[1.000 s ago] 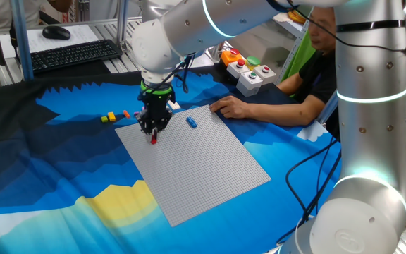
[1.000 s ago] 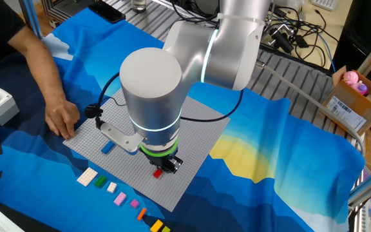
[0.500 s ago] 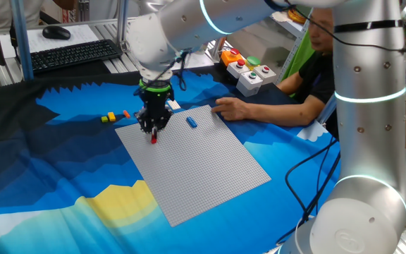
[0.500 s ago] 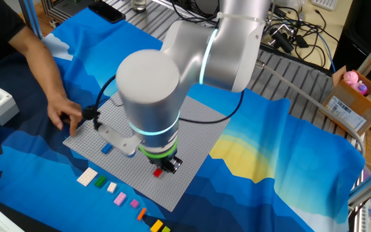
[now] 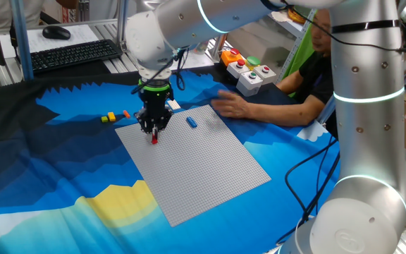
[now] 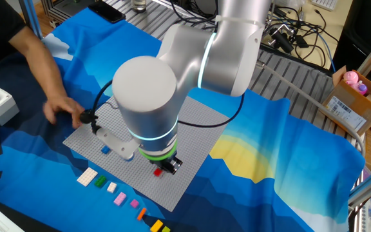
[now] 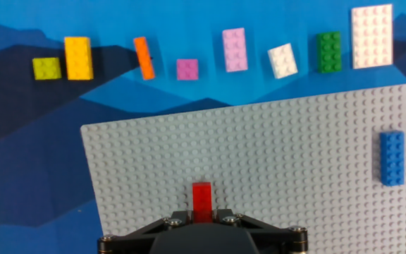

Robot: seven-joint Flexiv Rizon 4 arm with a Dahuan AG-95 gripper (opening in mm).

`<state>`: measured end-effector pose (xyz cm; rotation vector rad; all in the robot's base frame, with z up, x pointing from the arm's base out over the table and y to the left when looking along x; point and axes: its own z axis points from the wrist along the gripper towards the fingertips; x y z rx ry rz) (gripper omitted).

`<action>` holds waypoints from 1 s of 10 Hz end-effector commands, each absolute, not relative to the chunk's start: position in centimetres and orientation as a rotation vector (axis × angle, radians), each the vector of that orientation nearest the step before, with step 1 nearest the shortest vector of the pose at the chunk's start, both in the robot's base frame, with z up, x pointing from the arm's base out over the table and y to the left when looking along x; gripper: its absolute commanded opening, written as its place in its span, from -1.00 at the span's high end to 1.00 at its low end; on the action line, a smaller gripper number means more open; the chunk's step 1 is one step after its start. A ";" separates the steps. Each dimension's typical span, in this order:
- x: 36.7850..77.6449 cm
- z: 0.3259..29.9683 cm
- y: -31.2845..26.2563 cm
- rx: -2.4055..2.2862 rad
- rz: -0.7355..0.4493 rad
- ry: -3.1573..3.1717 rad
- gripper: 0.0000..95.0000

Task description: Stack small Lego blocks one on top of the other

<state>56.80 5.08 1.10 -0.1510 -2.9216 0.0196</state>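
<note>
Gripper stays narrowly closed on red Lego brick, pressed onto grey baseplate near its edge. Only the person's hand lifted away. Stacking not begun; blue brick waits apart.

- No text, brand, number or sign can be read in any view.
- Cardboard box bears a label too small to read.

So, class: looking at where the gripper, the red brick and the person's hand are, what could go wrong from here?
1. The gripper holds the red brick down on the grey baseplate; if its studs are misaligned, it may not seat.
2. The person's hand hovers by the baseplate's edge, near the arm; contact is possible.
</note>
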 end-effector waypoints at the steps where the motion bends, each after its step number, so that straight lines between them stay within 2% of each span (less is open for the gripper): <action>1: 56.7 1.1 5.1 -0.147 0.022 -2.921 1.00; 10: 56.8 1.0 5.0 -0.145 0.018 -2.917 1.00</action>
